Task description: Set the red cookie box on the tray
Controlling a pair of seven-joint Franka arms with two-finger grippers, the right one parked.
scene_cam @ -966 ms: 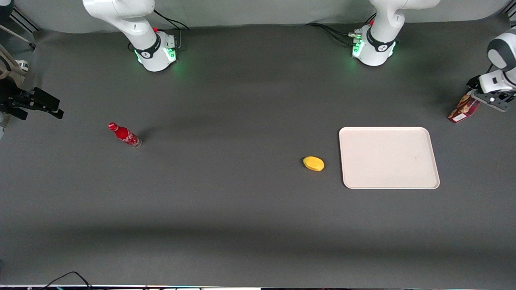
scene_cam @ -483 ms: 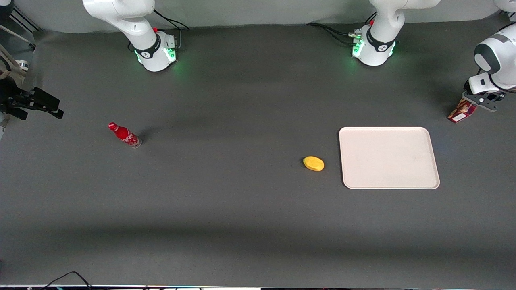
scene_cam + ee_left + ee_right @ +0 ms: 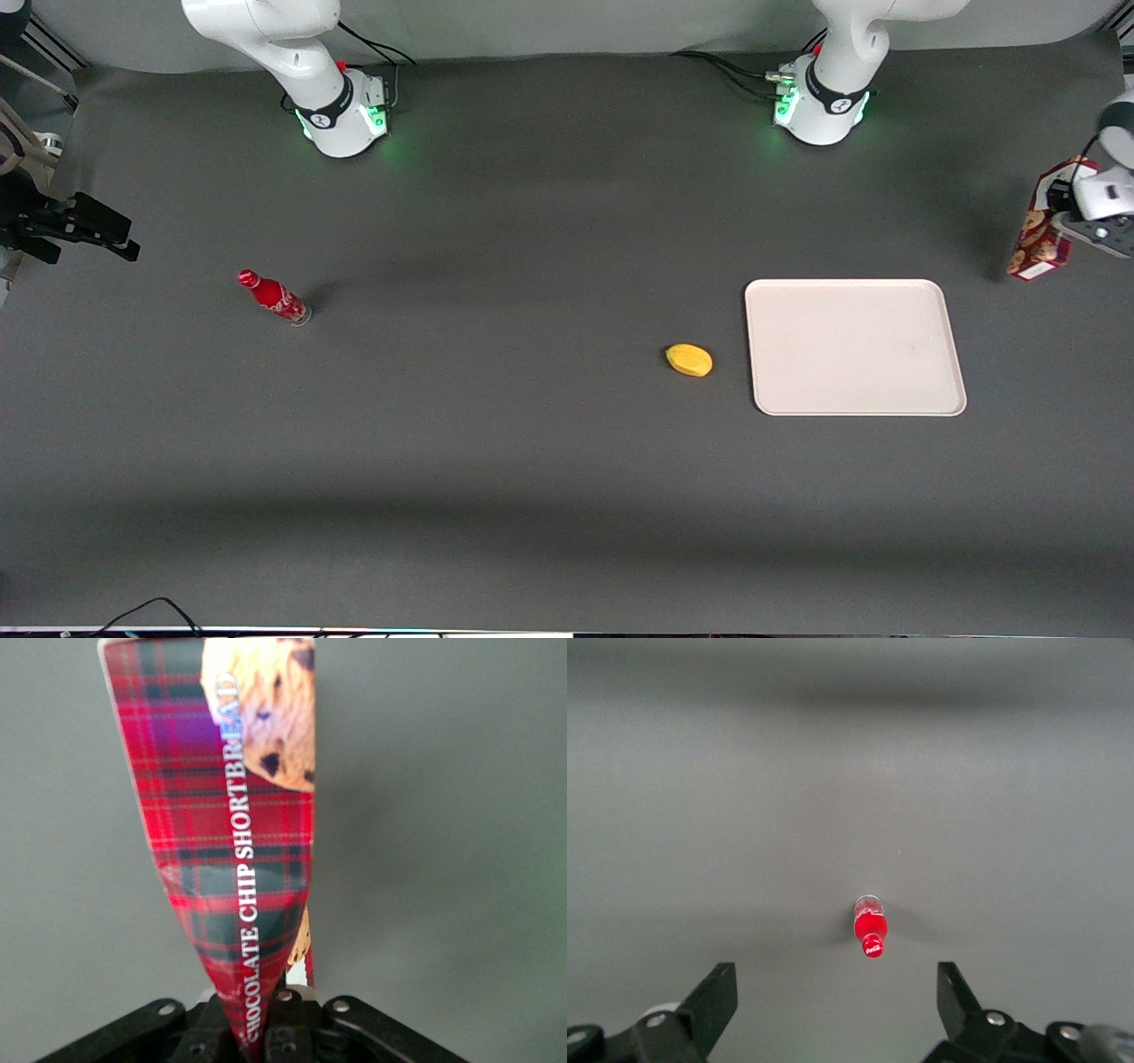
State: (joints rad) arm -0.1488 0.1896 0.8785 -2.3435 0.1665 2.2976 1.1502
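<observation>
- Front view, nearest first: a yellow fruit (image 3: 689, 360) lies on the table (image 3: 496, 461), with the tray (image 3: 856, 347) just beside it at its three o'clock, bare.
- From the tray's middle, at about two o'clock, the gripper (image 3: 1067, 226) hangs at the working arm's end of the table, pinching the red cookie box (image 3: 1041, 237) by one end.
- Wrist camera: the carton (image 3: 239, 842) juts straight out from the closed jaws.
- Step in hand, I'd say: carrying. Next: swing over the tray, lower, release.
</observation>
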